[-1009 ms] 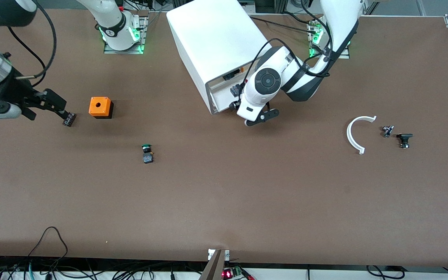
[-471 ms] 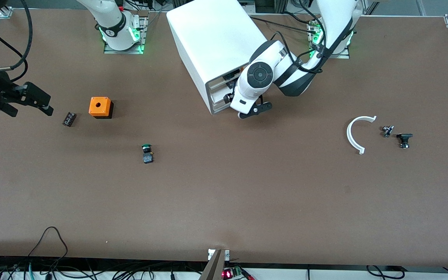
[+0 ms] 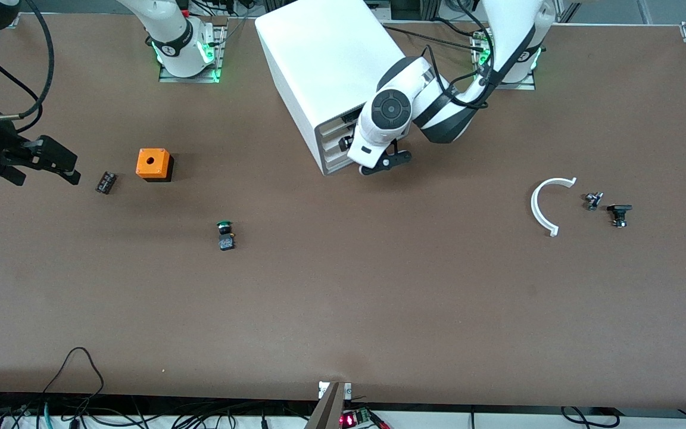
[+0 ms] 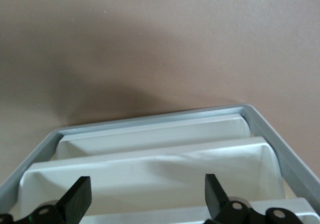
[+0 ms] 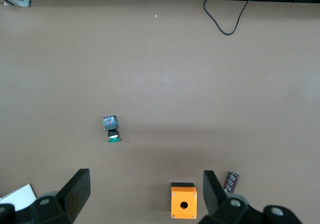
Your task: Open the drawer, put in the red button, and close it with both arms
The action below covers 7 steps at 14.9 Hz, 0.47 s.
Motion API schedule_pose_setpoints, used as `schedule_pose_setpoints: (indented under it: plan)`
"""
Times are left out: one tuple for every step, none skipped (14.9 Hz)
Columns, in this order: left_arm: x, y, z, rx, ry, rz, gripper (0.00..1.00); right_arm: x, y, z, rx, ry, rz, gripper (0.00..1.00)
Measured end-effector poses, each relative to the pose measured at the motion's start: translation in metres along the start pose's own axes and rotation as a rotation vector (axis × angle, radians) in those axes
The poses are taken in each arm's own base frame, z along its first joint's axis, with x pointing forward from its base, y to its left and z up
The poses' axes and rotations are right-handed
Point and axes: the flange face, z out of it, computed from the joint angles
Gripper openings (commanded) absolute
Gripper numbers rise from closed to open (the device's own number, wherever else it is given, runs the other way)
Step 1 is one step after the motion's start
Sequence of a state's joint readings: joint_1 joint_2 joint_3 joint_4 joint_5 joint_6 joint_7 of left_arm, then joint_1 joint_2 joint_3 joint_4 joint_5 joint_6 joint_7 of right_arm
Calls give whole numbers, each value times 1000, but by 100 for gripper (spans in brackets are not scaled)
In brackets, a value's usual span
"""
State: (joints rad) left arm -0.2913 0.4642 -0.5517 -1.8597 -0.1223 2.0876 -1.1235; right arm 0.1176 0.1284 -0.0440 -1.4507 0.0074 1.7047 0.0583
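Note:
The red button is not in view. The white drawer cabinet (image 3: pixel 331 65) stands between the two arm bases. My left gripper (image 3: pixel 348 144) is open against its drawer fronts (image 4: pixel 150 169), which sit inside the grey frame (image 4: pixel 280 149); its fingertips (image 4: pixel 80 196) are empty. My right gripper (image 3: pixel 68 167) is open and empty, up over the table at the right arm's end. In the right wrist view this gripper (image 5: pixel 145 189) looks down on the table, with the orange box (image 5: pixel 184 202) between its fingers.
The orange box (image 3: pixel 153 164) with a hole has a small dark cylinder (image 3: pixel 105 182) beside it. The green-capped button (image 3: pixel 225 235) lies nearer the front camera. A white curved piece (image 3: pixel 538 215) and two small dark parts (image 3: pixel 593 200) (image 3: pixel 619 213) lie toward the left arm's end.
My right gripper has drawn back toward the table's end. My left gripper has moved in toward the cabinet, and the drawer has gone in.

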Motion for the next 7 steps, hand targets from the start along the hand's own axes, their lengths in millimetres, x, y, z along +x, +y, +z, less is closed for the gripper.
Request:
schedule_pose_setpoints:
  plan:
    - [-2, 1, 0, 1, -1, -4, 100, -2, 1, 4, -2, 4, 1, 100]
    - [-2, 1, 0, 1, -1, -6, 100, -5, 3, 8, -3, 5, 4, 100]
    - [-2, 0, 0, 1, -2, -7, 100, -10, 5, 8, -3, 6, 6, 100]
    - [-1, 0, -1, 1, -1, -8, 100, -14, 7, 7, -3, 7, 8, 100]
    - [1, 0, -5, 0, -2, -11, 100, -18, 7, 4, -2, 10, 8, 100]
    - [6, -2, -13, -1, -2, -17, 100, -21, 7, 0, -1, 14, 8, 100]
    - [14, -5, -27, -3, -1, -22, 100, -23, 7, -2, 0, 17, 8, 100]
